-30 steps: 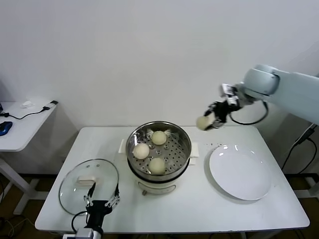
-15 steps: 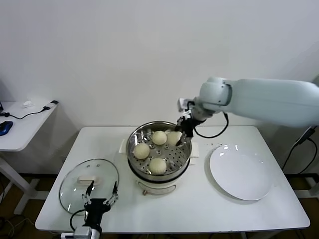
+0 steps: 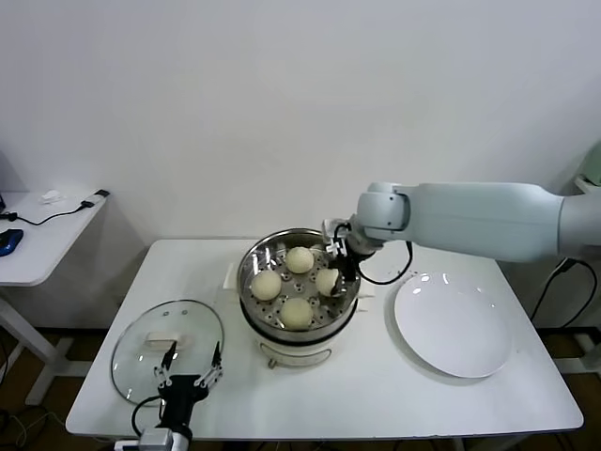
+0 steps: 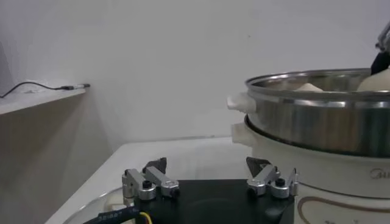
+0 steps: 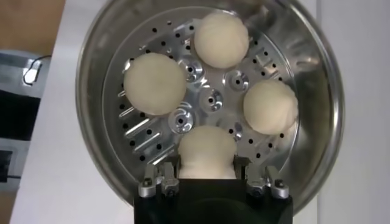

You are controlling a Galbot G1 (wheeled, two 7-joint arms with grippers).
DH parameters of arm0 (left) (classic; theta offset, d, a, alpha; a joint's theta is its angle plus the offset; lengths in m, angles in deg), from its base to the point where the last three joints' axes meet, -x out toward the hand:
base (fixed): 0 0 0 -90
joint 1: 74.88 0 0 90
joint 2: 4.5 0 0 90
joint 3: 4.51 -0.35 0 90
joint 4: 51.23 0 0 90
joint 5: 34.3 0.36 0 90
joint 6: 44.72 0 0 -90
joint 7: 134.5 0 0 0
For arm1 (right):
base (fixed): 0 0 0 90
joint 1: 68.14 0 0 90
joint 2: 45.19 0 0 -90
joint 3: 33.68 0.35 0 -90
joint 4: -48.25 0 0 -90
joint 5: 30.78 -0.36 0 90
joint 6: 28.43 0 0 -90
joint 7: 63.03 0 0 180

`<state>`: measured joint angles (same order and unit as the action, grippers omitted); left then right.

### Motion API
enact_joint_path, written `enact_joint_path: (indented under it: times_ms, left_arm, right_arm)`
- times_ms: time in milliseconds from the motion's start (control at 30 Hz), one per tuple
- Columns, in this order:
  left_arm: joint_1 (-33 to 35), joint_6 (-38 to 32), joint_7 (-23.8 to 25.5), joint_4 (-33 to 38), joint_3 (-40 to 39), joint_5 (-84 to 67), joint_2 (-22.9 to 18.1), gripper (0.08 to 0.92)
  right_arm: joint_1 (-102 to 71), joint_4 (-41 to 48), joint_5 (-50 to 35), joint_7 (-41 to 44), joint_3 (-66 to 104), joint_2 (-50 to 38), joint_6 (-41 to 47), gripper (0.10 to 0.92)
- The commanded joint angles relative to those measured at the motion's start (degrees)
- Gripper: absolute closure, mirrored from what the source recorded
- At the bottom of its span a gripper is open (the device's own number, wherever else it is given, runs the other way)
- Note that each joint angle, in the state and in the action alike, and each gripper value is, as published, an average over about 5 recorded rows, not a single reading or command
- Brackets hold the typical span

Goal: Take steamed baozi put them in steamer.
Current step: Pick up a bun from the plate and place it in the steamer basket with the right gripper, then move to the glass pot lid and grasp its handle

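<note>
The steamer [image 3: 247, 289] is a shiny steel basket on a white pot at the table's middle. Three baozi [image 3: 300, 259] [image 3: 267, 285] [image 3: 297, 313] lie on its perforated floor. My right gripper [image 3: 334, 272] reaches down inside the basket's right part, shut on the fourth baozi [image 3: 326, 281], which is at or just above the floor. In the right wrist view the fingers pinch this baozi [image 5: 207, 152] from both sides, with the three others [image 5: 155, 83] beyond it. My left gripper [image 3: 192, 365] is open and empty, low at the front left by the lid.
A round glass lid [image 3: 141, 352] with a white handle lies at the front left. A flat white plate [image 3: 455, 324] lies bare to the right of the steamer. A white side table [image 3: 38, 240] with cables stands at the far left.
My right gripper has carried the baozi from high on the right, over the rim, down into the right part of the steamer. The left arm has barely moved.
</note>
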<state>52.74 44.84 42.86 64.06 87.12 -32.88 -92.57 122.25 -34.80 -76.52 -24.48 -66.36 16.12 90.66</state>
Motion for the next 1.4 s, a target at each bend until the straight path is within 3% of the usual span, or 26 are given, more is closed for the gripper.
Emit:
enact_joint_path:
  times_ms: [33,200,467,667,833,1167,1400]
  left_arm:
    - [0.09,0.04,-0.01,0.33,0.02,-0.05,-0.04,0.177]
    - [0.15,0.01,-0.06,0.40,0.09,-0.08,-0.02,0.177]
    - [0.30,0.09,-0.03,0.76,0.16,-0.11,0.18,0.177]
    - [0.53,0.08,-0.11,1.21,0.13,-0.28,0.30,0.177]
    - [0.63,-0.01,-0.40,1.56,0.15,-2.00,0.53,0.177]
    - [-0.15,-0.15,-1.99,2.76,1.27,-4.05,2.34,0.177]
    - [-1.58,-1.24,-2.84,1.30,2.22,-4.82,4.61,0.177]
  right_arm:
    - [-3.64,2.11,2.26,-1.78,1.06,2.08,1.02,0.440]
    - [-3.54,2.50,2.12,-1.43,1.76,2.28,-0.24,0.410]
    - [-0.23,3.51,0.08,4.50,3.04,-0.39,-6.35,0.219]
    - [0.55,3.62,-6.50,7.04,10.19,-7.56,-9.51,0.203]
    - [-9.22,4.20,-10.11,-7.80,27.26,-15.51,-12.00,0.203]
    - [-45.72,-3.57,-3.82,-38.29,72.06,-28.30,-16.98,0.203]
    - [-82.13,-8.55,7.41,-41.59,109.26,-27.52,-21.34,0.203]
